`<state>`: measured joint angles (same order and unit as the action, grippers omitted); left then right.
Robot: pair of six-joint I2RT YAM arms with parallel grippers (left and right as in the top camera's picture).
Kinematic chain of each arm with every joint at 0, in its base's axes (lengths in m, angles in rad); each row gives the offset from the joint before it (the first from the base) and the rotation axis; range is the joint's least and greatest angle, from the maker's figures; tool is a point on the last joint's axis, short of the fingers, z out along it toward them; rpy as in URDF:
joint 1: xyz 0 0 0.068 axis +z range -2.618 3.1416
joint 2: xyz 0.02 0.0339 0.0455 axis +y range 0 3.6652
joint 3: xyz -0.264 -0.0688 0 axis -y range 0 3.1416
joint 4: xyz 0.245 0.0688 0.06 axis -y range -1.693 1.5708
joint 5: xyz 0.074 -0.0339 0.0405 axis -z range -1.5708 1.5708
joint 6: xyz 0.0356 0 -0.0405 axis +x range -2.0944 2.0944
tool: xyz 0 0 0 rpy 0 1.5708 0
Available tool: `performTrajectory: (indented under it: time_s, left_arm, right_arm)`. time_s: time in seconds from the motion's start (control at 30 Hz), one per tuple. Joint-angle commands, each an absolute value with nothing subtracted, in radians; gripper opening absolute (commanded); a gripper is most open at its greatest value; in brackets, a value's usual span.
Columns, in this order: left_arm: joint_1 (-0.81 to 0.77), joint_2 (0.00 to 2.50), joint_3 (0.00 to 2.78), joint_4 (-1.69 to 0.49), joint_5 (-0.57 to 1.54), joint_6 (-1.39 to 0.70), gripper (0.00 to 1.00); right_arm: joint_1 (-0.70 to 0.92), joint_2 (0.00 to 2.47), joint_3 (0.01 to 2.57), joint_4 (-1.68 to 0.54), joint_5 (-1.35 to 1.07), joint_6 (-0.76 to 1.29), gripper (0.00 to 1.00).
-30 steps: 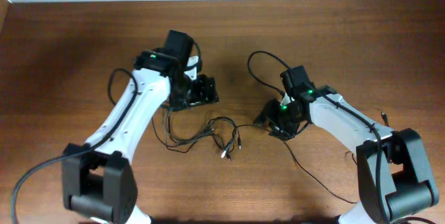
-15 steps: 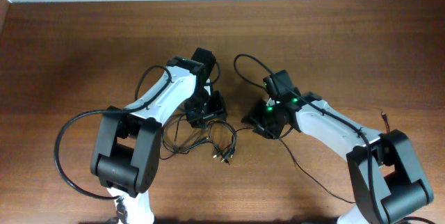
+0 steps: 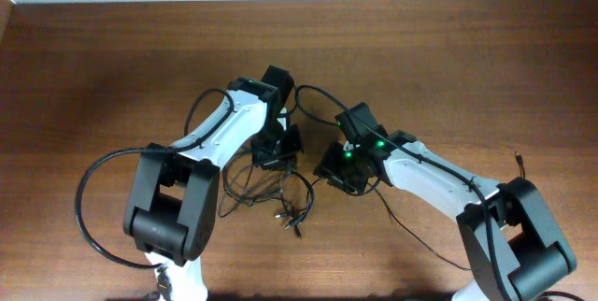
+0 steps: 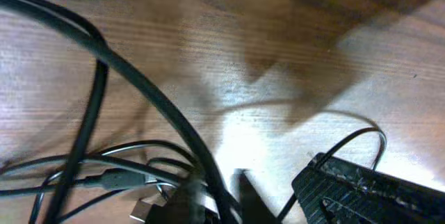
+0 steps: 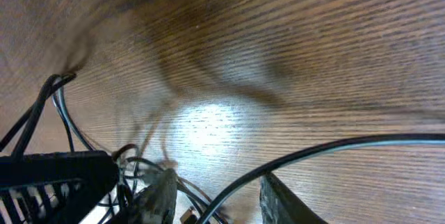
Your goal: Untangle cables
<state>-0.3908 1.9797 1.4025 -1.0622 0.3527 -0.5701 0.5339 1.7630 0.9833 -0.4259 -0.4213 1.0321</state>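
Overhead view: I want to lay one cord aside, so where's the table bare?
Bare: the table's far strip and the left side beyond the left arm. Crowded: the middle, where the right arm meets it over the cables.

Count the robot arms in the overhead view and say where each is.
2. The left arm comes in from the lower left and the right arm from the lower right. Both reach the cables mid-table. None seems hidden.

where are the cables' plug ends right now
In the overhead view, the plug ends lie at the lower edge of the cables, just below the left gripper.
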Motion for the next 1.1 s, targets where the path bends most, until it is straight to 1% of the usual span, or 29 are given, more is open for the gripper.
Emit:
performTrajectory:
  time_s: [0.0,0.07,0.1,0.13,0.17,0.23,0.27,0.37,0.4,0.43,0.5,0.53,0.6,0.63,0.67,0.73,0.77,0.83,0.93,1.0,1.07]
  left_arm:
    - [-0.395,1.997,1.392,-1.092,0.36,-0.552,0.74]
    - [-0.395,1.997,1.392,-1.11,0.363,-0.552,0.91]
    - [-0.395,1.997,1.392,-1.109,0.361,-0.553,0.9]
    - [-0.395,1.997,1.39,-1.106,0.36,-0.562,0.86]
    - [-0.397,1.997,1.377,-1.103,0.36,-0.621,0.84]
    - [-0.402,1.997,1.342,-1.062,0.36,-0.641,0.77]
    - [-0.402,1.997,1.323,-1.034,0.363,-0.645,0.71]
    - [-0.402,1.997,1.289,-0.979,0.363,-0.67,0.49]
    - [-0.402,1.997,1.289,-0.973,0.363,-0.67,0.26]
    - [-0.402,1.997,1.289,-0.973,0.363,-0.67,0.0]
    - [-0.401,1.997,1.289,-0.973,0.372,-0.657,0.0]
    - [-0.4,1.997,1.29,-0.973,0.397,-0.622,0.0]
    - [-0.391,1.997,1.296,-0.973,0.464,-0.509,0.0]
    - [-0.381,1.997,1.301,-0.973,0.508,-0.453,0.0]
    - [-0.366,1.997,1.306,-0.973,0.585,-0.391,0.0]
    - [-0.342,1.997,1.308,-0.973,0.728,-0.299,0.0]
    - [-0.318,1.997,1.31,-0.973,0.788,-0.258,0.0]
    - [-0.281,1.997,1.311,-0.958,0.798,-0.244,0.0]
    - [-0.241,1.997,1.311,-0.942,0.845,-0.244,0.0]
    - [-0.236,1.997,1.311,-0.89,0.912,-0.244,0.0]
    - [-0.237,1.997,1.311,-0.851,0.945,-0.244,0.0]
  right_arm:
    - [0.543,1.763,0.978,-0.426,-0.444,1.031,0.39]
    - [0.543,1.763,0.978,-0.426,-0.453,1.034,0.39]
    - [0.543,1.763,0.978,-0.426,-0.453,1.034,0.39]
    - [0.543,1.763,0.978,-0.427,-0.453,1.034,0.39]
    - [0.543,1.763,0.978,-0.427,-0.453,1.034,0.39]
    - [0.543,1.763,0.978,-0.43,-0.452,1.034,0.39]
    - [0.543,1.763,0.978,-0.43,-0.451,1.034,0.39]
    - [0.543,1.763,0.978,-0.43,-0.43,1.034,0.39]
    - [0.543,1.763,0.978,-0.431,-0.43,1.034,0.39]
    - [0.543,1.763,0.978,-0.432,-0.429,1.034,0.38]
    - [0.543,1.763,0.978,-0.455,-0.422,1.05,0.38]
    - [0.543,1.763,0.978,-0.481,-0.451,1.089,0.38]
    - [0.543,1.763,0.978,-0.497,-0.575,1.132,0.4]
    - [0.543,1.763,0.978,-0.496,-0.64,1.139,0.43]
    - [0.543,1.763,0.978,-0.498,-0.678,1.139,0.43]
    - [0.543,1.763,0.978,-0.501,-0.681,1.14,0.41]
    - [0.537,1.763,0.978,-0.502,-0.682,1.178,0.4]
    - [0.535,1.763,0.978,-0.501,-0.677,1.283,0.41]
    - [0.536,1.763,0.978,-0.49,-0.656,1.481,0.47]
    - [0.535,1.763,0.978,-0.454,-0.614,1.564,0.52]
    - [0.536,1.763,0.978,-0.402,-0.58,1.6,0.56]
